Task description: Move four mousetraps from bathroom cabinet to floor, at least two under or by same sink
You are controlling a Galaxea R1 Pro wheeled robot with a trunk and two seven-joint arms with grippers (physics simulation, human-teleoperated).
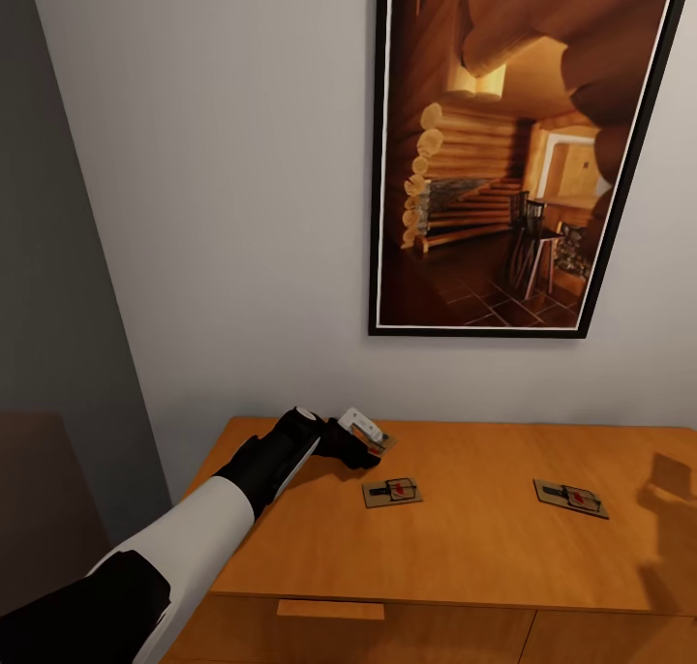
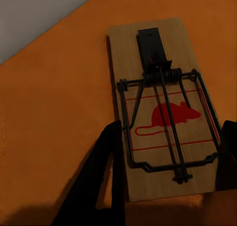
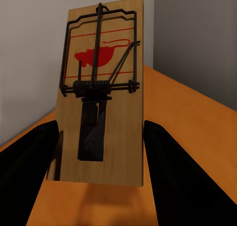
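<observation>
Several mousetraps are in view. One mousetrap lies flat at the back left of the orange-brown cabinet top, and my left gripper is down over it. In the left wrist view the black fingers press against both long edges of this trap. Two more traps lie flat further right on the top. In the right wrist view another trap stands upright, held above the cabinet top with my right gripper shut on it.
The cabinet stands against a pale wall, in a corner on its left side. A large black-framed picture hangs above it. A drawer handle shows on the cabinet's front. A gripper-shaped shadow falls on the right part of the top.
</observation>
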